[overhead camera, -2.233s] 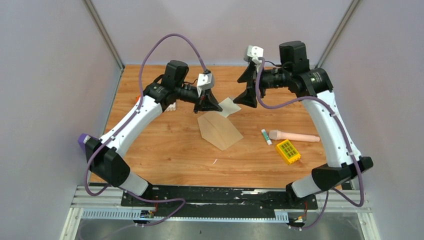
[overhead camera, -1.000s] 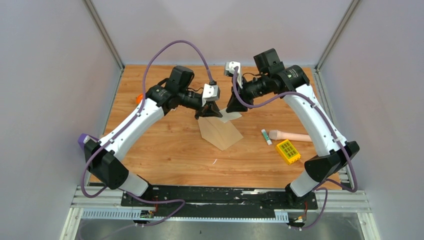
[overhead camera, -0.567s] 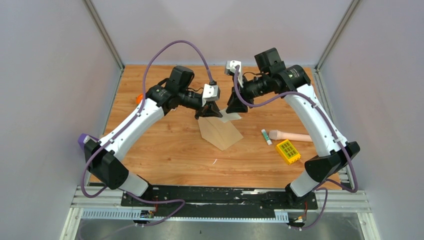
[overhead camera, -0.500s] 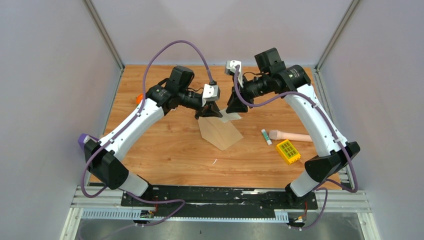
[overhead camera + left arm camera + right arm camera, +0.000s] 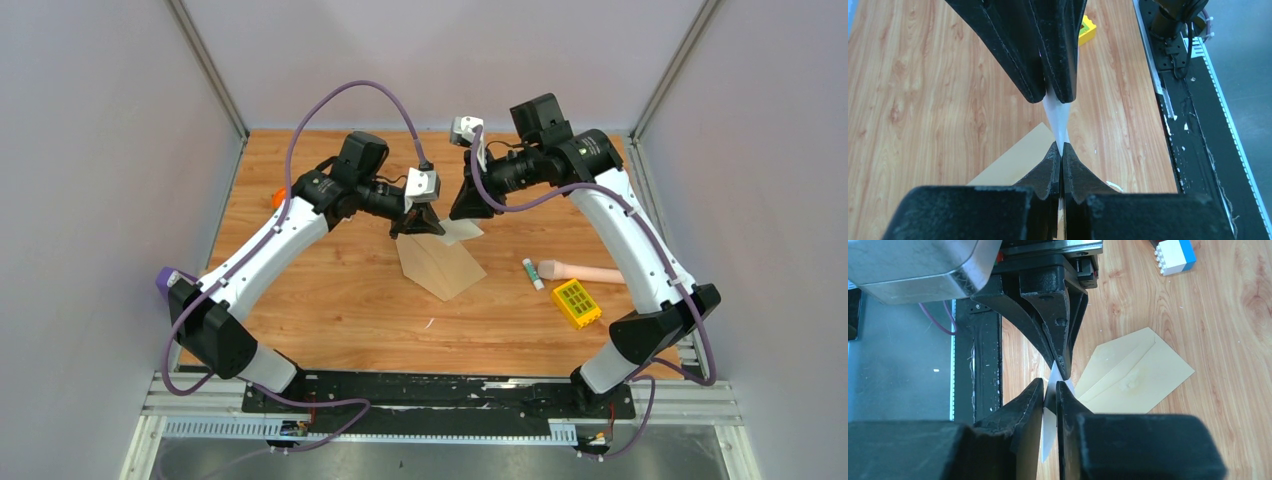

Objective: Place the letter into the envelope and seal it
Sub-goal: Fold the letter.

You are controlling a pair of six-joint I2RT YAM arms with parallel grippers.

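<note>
Letter: the letter (image 5: 1058, 117), off the desk (image 5: 923, 75), clamped in tight-shut left fingers (image 5: 1048, 172).
Opposite: right fingers (image 5: 1030, 405) near-closed around the same sheet; grip unclear.
Envelope: the envelope (image 5: 1138, 375) lies flat beneath both.
Progress: seemingly nothing inserted; insertion, sealing remain.

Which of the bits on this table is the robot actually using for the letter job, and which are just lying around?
For the job:
pale cream paper letter
flat tan-brown kraft paper envelope

Lying about:
small white-and-green tube (perhaps glue; untouched)
pinkish-beige cylindrical stick
yellow toy block
white-and-blue toy brick
</note>
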